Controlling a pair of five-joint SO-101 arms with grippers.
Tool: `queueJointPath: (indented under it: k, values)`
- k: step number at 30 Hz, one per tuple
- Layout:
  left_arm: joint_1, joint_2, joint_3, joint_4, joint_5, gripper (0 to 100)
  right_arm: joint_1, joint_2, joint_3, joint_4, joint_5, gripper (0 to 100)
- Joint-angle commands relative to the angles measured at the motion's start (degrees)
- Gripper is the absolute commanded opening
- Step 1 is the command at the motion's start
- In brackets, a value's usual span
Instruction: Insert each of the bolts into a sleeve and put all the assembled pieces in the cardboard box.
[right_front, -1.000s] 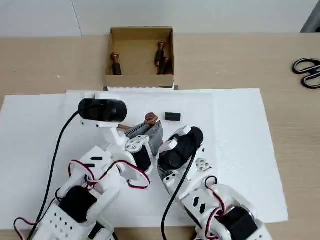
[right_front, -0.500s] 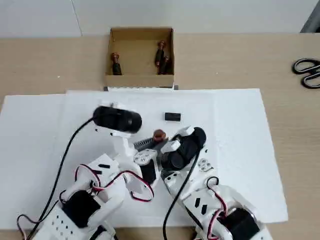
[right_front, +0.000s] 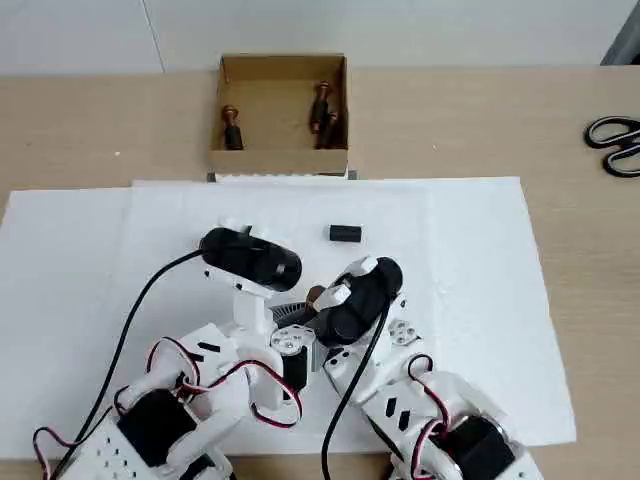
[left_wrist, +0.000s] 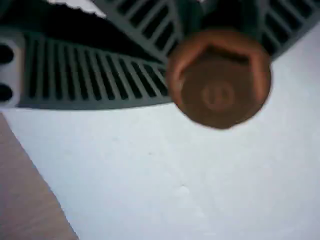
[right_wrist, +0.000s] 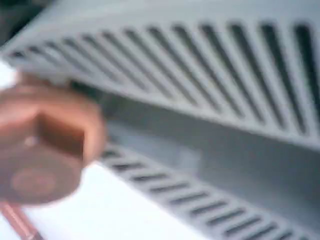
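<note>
A copper bolt (left_wrist: 220, 85) faces the left wrist camera head-on, pinched between the grey ribbed fingers (left_wrist: 100, 75) of my left gripper (right_front: 300, 305). From above, its head (right_front: 315, 294) just peeks out between the two wrist cameras. My right gripper (right_front: 328, 318) sits right beside it, and the bolt's head (right_wrist: 40, 160) looms close in the right wrist view. A black sleeve (right_front: 345, 233) lies on the white sheet, a little beyond both grippers. The cardboard box (right_front: 282, 155) at the far side holds three assembled pieces (right_front: 231, 125).
A white sheet (right_front: 470, 260) covers the middle of the wooden table. Scissors (right_front: 615, 145) lie at the far right edge. A black cable (right_front: 130, 320) trails from the left wrist camera, and both arms crowd the near middle.
My left gripper has drawn the bolt back from beside the sleeve toward the near edge. The right wrist has shifted slightly left, closing in on the bolt.
</note>
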Motion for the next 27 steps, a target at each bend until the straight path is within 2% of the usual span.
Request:
queueJointPath:
  k: [1,4,10,20,25,27]
  values:
    - [3.1,0.0,0.0,1.6,-1.8,1,0.3,-0.5,-1.6,-1.8,0.5,0.2]
    - [3.1,0.0,0.0,2.0,-5.1,6,0.3,-0.4,-1.6,-1.8,0.5,0.2]
    - [3.0,0.0,-0.4,4.5,-5.6,19,0.3,-0.2,-1.4,-1.8,0.5,0.2]
    - [2.5,0.2,-4.9,6.2,-6.8,20,0.4,-0.1,-1.3,-1.5,0.5,0.2]
    - [-6.2,0.0,-8.9,6.1,-12.4,19,0.7,0.0,-0.2,-1.3,0.5,0.2]
    - [-10.3,0.0,-9.6,6.1,-14.9,15,1.8,-0.3,0.9,-1.3,0.4,0.2]
